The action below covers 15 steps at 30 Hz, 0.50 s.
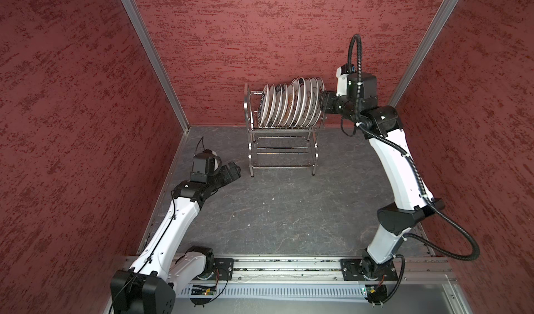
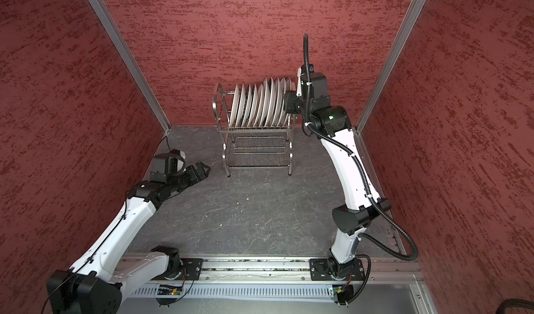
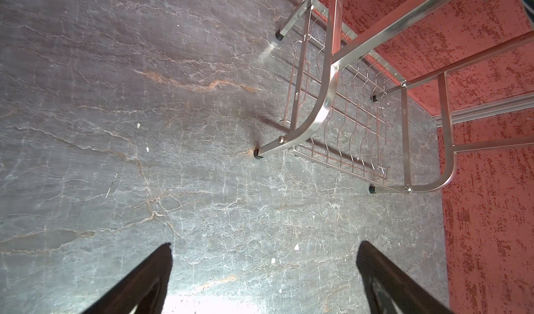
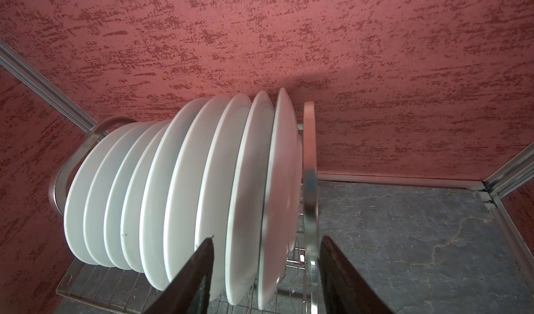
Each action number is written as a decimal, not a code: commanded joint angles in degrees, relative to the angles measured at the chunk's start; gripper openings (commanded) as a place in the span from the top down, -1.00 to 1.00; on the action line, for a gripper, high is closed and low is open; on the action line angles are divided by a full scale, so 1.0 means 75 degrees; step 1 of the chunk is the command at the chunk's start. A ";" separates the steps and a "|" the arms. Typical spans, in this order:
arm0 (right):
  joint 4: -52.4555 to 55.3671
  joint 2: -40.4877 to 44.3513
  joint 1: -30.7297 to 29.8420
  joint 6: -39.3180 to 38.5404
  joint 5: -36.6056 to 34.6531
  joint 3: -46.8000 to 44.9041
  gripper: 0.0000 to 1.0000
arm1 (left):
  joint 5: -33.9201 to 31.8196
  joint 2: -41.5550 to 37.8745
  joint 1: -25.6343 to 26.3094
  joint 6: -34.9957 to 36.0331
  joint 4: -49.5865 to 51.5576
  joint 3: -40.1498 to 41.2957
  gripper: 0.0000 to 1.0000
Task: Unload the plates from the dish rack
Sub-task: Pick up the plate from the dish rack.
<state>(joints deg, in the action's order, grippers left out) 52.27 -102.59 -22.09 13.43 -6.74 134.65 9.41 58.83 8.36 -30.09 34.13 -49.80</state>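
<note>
Several white plates point(image 1: 291, 104) point(image 2: 260, 104) stand on edge in a tight row on the upper tier of the steel dish rack point(image 1: 250, 153) point(image 2: 228, 153) by the back wall. My right gripper point(image 1: 323, 101) point(image 2: 289, 101) is at the rack's right end. In the right wrist view the plates point(image 4: 179, 182) show their plain backs. The right gripper point(image 4: 267, 239) is open there, and its jaws straddle the last two plates and the arched end tube point(image 4: 309, 153). My left gripper point(image 1: 235, 169) point(image 2: 202, 168) point(image 3: 265, 244) hovers open and empty over the floor, left of the rack's front leg point(image 3: 257, 153).
Red textured walls close in the back and both sides, with aluminium posts point(image 1: 150, 55) in the corners. The floor is grey slate point(image 1: 283, 205). A metal rail point(image 1: 289, 265) with both arm bases runs along the front edge.
</note>
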 commanded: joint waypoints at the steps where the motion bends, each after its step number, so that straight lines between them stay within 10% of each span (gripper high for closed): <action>1: 0.0218 -0.0191 -0.0020 -0.0119 -0.0129 0.0459 -0.13 | 0.0136 -0.0066 0.0017 0.0133 0.0029 0.0095 -0.99; 15: 0.0374 -0.0501 -0.0020 -0.0245 -0.0579 0.0658 0.05 | 0.0173 -0.0121 0.0011 0.0168 -0.0073 0.0204 -0.99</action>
<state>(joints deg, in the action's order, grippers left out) 53.56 -106.06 -22.09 12.84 -8.75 137.43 10.31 58.81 8.36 -29.87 34.20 -49.06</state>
